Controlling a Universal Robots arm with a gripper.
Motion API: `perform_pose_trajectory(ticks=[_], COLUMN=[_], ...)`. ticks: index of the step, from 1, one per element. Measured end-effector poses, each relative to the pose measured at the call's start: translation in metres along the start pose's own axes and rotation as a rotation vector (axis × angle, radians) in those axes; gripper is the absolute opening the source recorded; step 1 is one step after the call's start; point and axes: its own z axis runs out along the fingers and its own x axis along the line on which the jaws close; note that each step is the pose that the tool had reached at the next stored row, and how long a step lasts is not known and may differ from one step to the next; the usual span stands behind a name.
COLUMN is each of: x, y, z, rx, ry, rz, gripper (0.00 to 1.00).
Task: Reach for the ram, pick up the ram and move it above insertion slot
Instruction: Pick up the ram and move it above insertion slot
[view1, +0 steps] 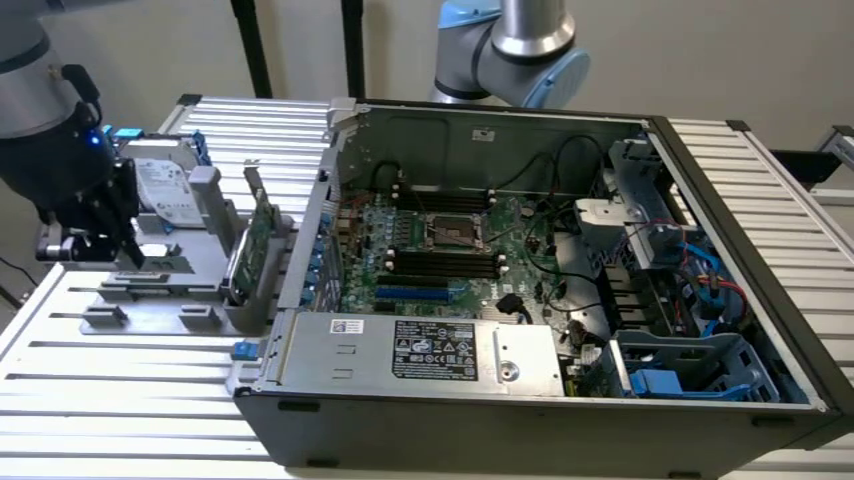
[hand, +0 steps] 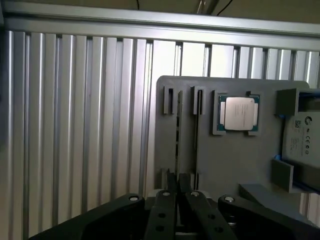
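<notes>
Counting from the exterior view's left, we find one grey fixture on the slatted aluminium table. On it are one silver hard drive and one tall green expansion card standing on edge. One open computer case takes the centre and right of that frame. Its board carries one processor socket and two banks of long black memory slots, one bank above the socket and one below. We count two arm sections: one in the upper left carrying the gripper, and one at the top centre behind the case.

The gripper sits low over the end of the fixture farthest from the case, just beside the hard drive. Through the wrist camera we see two narrow parallel channels in the fixture, with small posts at their ends. One processor chip lies in a square pocket beside them. The ram shows as one thin dark-green edge held between the gripper's fingers, clear of the channels, well apart from the case. It runs straight in under the gripper. The gripper is clamped on the ram.
</notes>
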Motion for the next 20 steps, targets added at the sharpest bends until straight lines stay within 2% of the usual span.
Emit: perform_pose_trajectory(ticks=[6, 20], x=[0.0, 0.001], y=[-0.0241, -0.0867], z=[-0.0276, -0.0925], rx=[0.0, -0.0002], ry=[-0.0009, -0.0116], rz=[0.0, 0.0], gripper=[0.14, 0.14])
